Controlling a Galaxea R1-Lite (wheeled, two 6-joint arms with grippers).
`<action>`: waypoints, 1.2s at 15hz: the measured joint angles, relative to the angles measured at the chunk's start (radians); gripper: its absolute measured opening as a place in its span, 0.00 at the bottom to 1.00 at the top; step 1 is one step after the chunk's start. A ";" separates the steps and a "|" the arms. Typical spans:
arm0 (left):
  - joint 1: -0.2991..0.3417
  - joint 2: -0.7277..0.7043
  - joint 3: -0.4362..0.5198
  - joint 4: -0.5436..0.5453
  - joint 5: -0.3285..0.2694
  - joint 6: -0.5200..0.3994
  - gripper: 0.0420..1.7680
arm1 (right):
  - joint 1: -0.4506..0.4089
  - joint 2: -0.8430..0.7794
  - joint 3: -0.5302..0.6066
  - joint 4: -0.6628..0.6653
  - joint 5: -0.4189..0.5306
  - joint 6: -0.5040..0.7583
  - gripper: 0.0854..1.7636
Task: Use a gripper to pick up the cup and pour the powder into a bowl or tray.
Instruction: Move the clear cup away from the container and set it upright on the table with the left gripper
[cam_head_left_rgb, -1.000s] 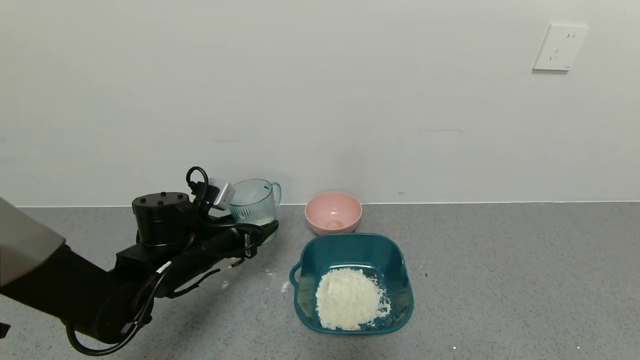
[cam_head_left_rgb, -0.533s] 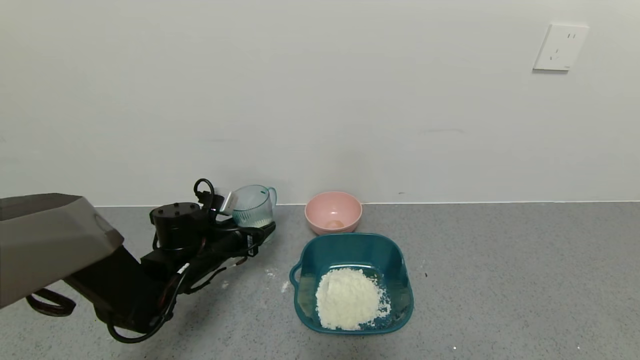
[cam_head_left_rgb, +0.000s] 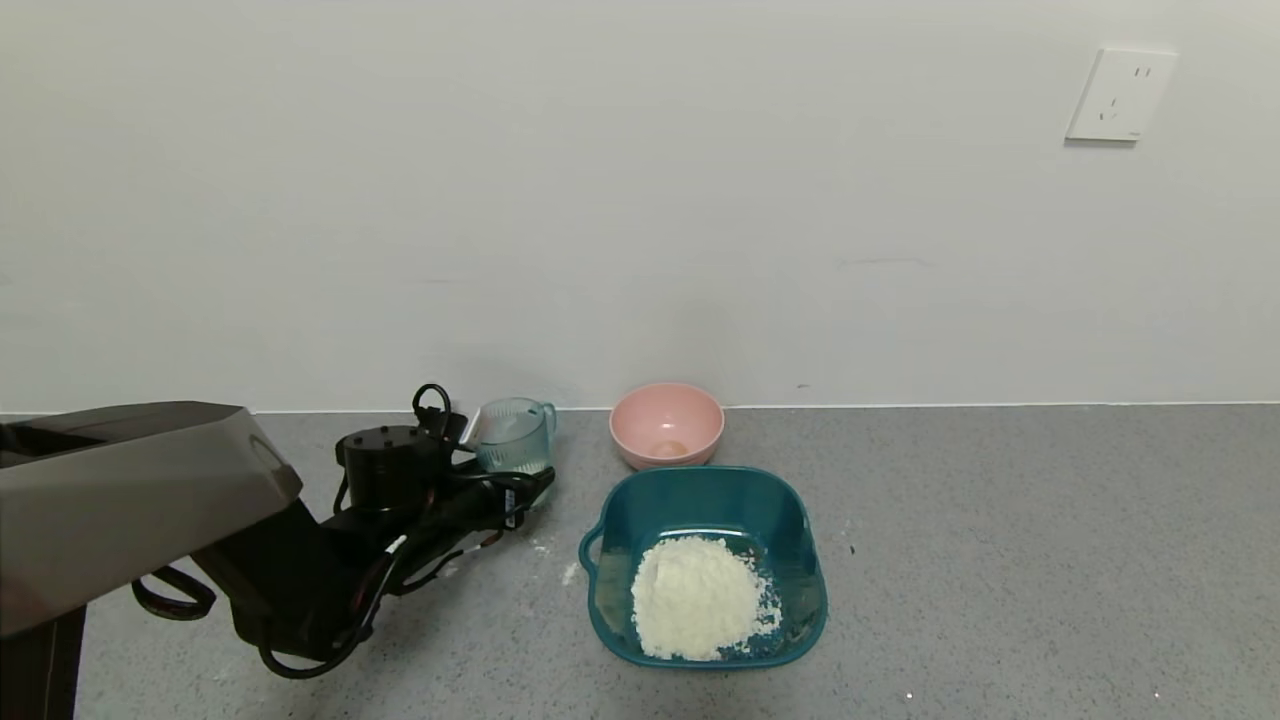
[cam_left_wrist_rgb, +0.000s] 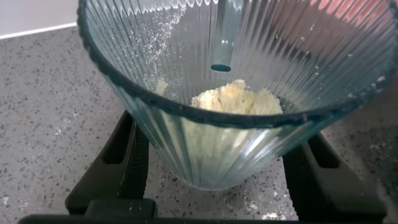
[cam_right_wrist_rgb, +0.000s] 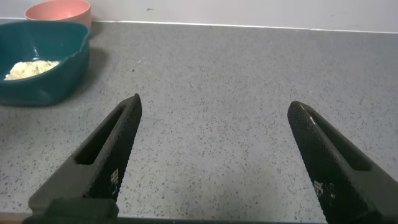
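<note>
The cup (cam_left_wrist_rgb: 230, 93) stands between the left gripper's (cam_left_wrist_rgb: 221, 171) wide-spread jaws, both gripping it.

Pale blue-green ribbing is lining the cup (cam_head_left_rgb: 514, 436); white powder (cam_head_left_rgb: 697, 597) is filling the teal basin (cam_head_left_rgb: 700, 490); grey speckles are covering the worktop (cam_head_left_rgb: 1000, 560).

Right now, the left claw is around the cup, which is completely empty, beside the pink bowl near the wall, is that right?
Not quite: the cup is not empty. The left wrist view shows a clump of powder in its bottom. The rest holds: the left claw is around the cup, beside the pink bowl near the wall.
</note>
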 joint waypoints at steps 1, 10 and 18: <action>0.000 0.011 -0.004 -0.001 0.000 0.000 0.70 | 0.000 0.000 0.000 0.000 0.000 0.000 0.97; -0.001 0.053 -0.007 -0.013 -0.002 0.004 0.80 | 0.000 0.000 0.000 0.000 0.000 0.000 0.97; 0.000 0.030 0.013 0.029 -0.001 0.014 0.91 | 0.000 0.000 0.000 0.000 0.000 0.000 0.97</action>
